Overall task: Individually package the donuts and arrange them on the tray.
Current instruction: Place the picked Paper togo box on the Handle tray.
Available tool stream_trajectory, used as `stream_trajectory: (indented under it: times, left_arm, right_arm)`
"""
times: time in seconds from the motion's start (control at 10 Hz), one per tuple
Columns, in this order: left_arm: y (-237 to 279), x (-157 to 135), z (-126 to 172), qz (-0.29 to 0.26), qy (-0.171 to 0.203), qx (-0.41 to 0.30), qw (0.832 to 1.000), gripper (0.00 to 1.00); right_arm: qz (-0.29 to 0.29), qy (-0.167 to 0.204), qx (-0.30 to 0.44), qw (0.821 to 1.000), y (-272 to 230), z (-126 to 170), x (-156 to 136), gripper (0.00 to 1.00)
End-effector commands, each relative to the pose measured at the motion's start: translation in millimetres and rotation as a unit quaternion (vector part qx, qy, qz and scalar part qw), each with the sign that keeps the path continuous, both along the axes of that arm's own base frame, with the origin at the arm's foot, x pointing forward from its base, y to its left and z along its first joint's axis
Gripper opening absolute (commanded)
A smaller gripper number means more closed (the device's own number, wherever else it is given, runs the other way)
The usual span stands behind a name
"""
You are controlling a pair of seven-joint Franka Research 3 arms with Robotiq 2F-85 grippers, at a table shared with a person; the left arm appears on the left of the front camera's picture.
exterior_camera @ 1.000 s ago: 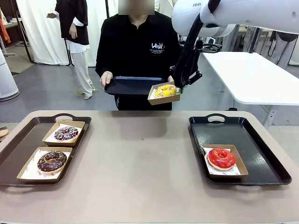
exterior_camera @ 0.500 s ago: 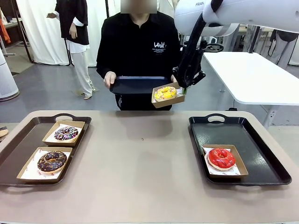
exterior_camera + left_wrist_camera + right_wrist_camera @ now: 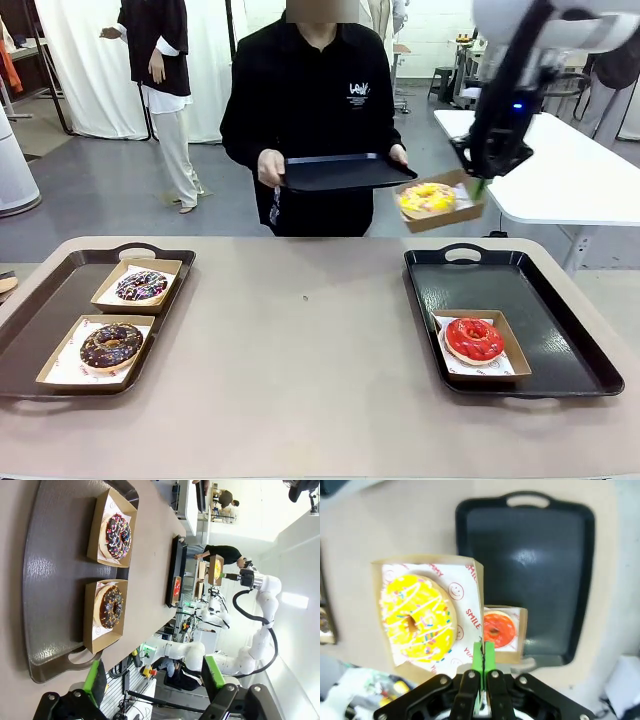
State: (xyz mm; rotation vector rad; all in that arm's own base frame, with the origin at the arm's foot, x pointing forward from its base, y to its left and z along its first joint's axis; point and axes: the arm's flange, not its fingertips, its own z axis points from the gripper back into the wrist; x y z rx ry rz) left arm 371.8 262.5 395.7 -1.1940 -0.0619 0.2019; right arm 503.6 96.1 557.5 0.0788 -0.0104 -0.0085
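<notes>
One right tool (image 3: 478, 186) pinches the yellow donut's box (image 3: 441, 201) beside the person's tray (image 3: 345, 171); left tool (image 3: 155, 680) gapes.

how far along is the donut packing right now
All four donuts sit in boxes. Done: the red donut is boxed on the right tray; the two dark ones are boxed on the left tray. In hand: the right hand grips the yellow donut's box by its edge, above the table's far edge. Left: setting it on a tray.
</notes>
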Motion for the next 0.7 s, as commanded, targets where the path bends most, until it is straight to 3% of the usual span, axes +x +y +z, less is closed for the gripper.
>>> stream_trajectory:
  times: [0.0,0.1,0.3,0.6]
  left_arm:
    - [-1,0,2,0.008,0.0,-0.006,1.0,1.0]
    - [-1,0,2,0.008,0.0,-0.006,1.0,1.0]
    - [-1,0,2,0.008,0.0,-0.006,1.0,1.0]
    - [-1,0,2,0.008,0.0,-0.006,1.0,1.0]
  right_arm:
    - [0.037,-0.023,0.018,0.999,-37,-32,-15,0.01]
    - [0.016,-0.029,0.029,0.999,-46,-42,-9,0.01]
    - [0.031,-0.021,0.018,0.999,-52,-75,4,0.01]
    - [0.01,0.023,-0.051,0.998,-56,-125,17,0.01]
